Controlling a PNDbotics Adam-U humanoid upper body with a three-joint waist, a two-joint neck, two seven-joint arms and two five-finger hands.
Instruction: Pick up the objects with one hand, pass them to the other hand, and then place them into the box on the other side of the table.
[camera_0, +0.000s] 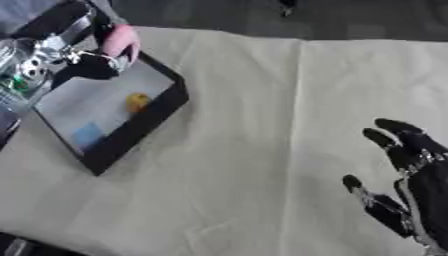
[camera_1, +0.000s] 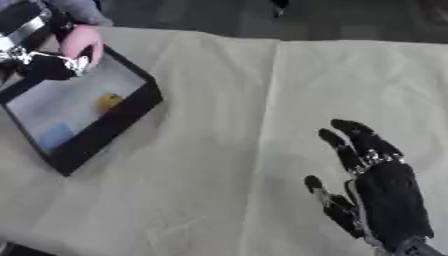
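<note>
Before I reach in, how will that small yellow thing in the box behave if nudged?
The yellow thing looks rounded, so it may roll across the box's flat floor. It looks small, so probably light. The box's raised black rim should stop it.

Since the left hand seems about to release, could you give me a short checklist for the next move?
1. Left hand over the box: ok.
2. Pink object held by it: ok.
3. Box has room, only a yellow object and a blue patch inside: ok.
4. Right hand open, clear of the box: ok.
5. More objects left on the cloth: none visible.
</note>
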